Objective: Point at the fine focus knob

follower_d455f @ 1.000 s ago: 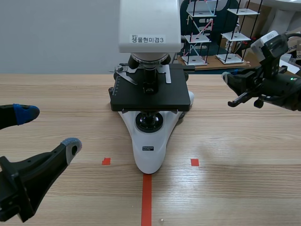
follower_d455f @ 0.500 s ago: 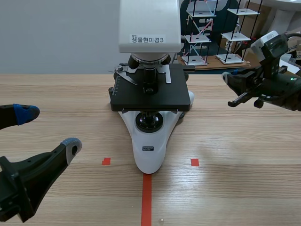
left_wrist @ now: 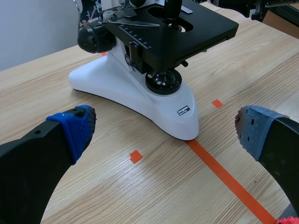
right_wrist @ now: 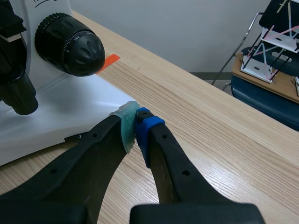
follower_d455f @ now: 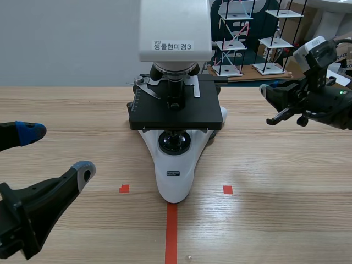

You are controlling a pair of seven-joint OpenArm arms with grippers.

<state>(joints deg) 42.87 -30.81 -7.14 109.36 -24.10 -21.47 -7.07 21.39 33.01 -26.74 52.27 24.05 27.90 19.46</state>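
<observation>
I'm holding my right tool (right_wrist: 135, 123) closed, pads touching, nothing gripped. Fine focus knob (right_wrist: 88, 49) is sitting ahead of it, higher up, not touching. I should be aiming at that small inner knob, not the coarse ring (right_wrist: 55, 31), w/o bumping the microscope (right_wrist: 70, 100). Left tool (left_wrist: 164, 130) is hanging open, well apart from the knob.

Scene camera, set between the arms, looks across the tabletop (follower_d455f: 286, 209) straight at the microscope (follower_d455f: 175, 170) front. Left wrist camera looks down past the left gripper (left_wrist: 166, 127) at the microscope's base, fairly near. Right wrist camera, past the right gripper (right_wrist: 134, 123), sits close beside the side knob (right_wrist: 70, 44). All three share the microscope.
</observation>
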